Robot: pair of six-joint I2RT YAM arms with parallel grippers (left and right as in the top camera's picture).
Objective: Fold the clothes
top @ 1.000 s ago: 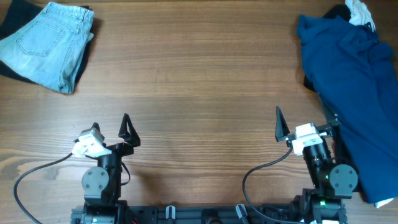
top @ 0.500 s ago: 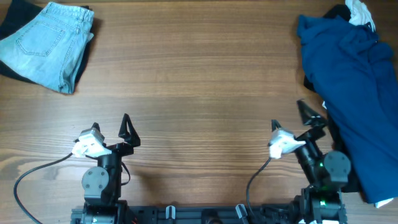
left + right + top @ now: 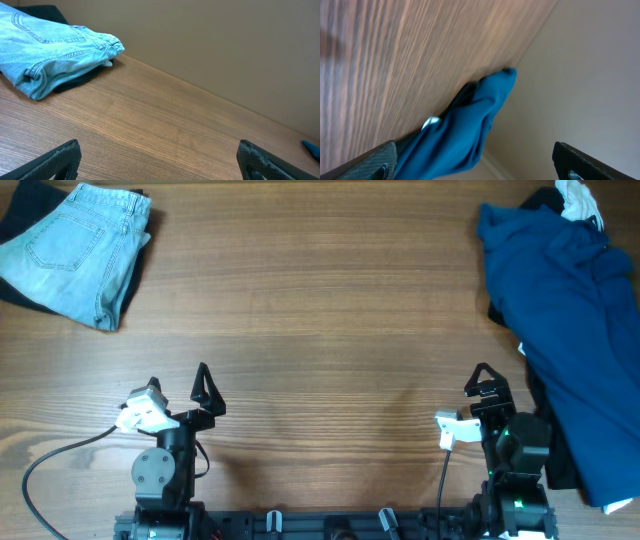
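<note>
The clothes, a large teal-blue shirt (image 3: 570, 310), lie crumpled along the table's right edge. In the right wrist view the shirt (image 3: 465, 130) fills the lower middle, seen tilted. My right gripper (image 3: 485, 383) is open at the front right, rolled on its side and facing the shirt's near left edge, with nothing between its fingers (image 3: 475, 160). My left gripper (image 3: 178, 380) is open at the front left over bare wood, far from the shirt (image 3: 159, 160). A sliver of the shirt (image 3: 312, 147) shows at the left wrist view's right edge.
Folded pale-blue jeans (image 3: 75, 250) lie on dark cloth at the back left corner, and the left wrist view shows the jeans (image 3: 50, 50) too. A white garment with black cloth (image 3: 575, 198) peeks out behind the shirt. Bare wooden table (image 3: 320, 310) lies between.
My right arm has come down lower and its wrist has rolled over, still open. The left arm has not moved.
</note>
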